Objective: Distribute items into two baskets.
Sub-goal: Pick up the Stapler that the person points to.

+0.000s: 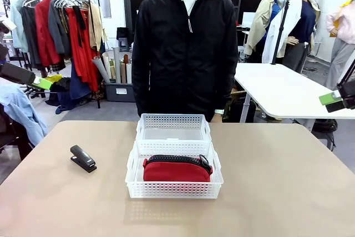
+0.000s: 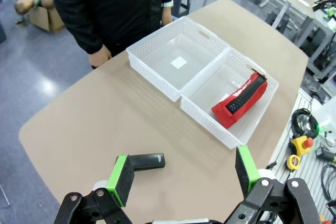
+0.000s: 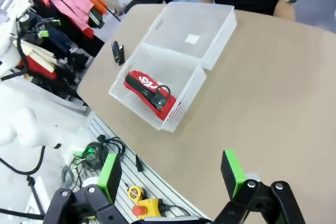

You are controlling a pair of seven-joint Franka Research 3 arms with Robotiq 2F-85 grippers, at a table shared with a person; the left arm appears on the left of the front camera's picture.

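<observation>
The left gripper [image 2: 184, 169] is hovering above the table [image 2: 79, 129] with its jaws standing fully apart and gripping nothing. Just ahead of its fingers, close to one green pad, the black stapler [image 2: 147, 161] is lying flat on the tabletop by itself. Farther ahead, the nearer basket [image 2: 210, 124] is sitting with the red pouch [image 2: 240, 100] resting inside it, zipper upward, along one long wall. The farther basket [image 2: 157, 74] is standing side by side with it, their long walls touching, and is showing a small white label on its floor. Beyond that, a person [image 2: 105, 3] in a black jacket is standing at the table's edge, one hand [image 2: 100, 56] hanging by the rim. The right gripper [image 3: 170, 171] is hovering over another edge of the table, its jaws likewise wide and empty. Both baskets are sitting well ahead of it, and the stapler is lying beyond them.
</observation>
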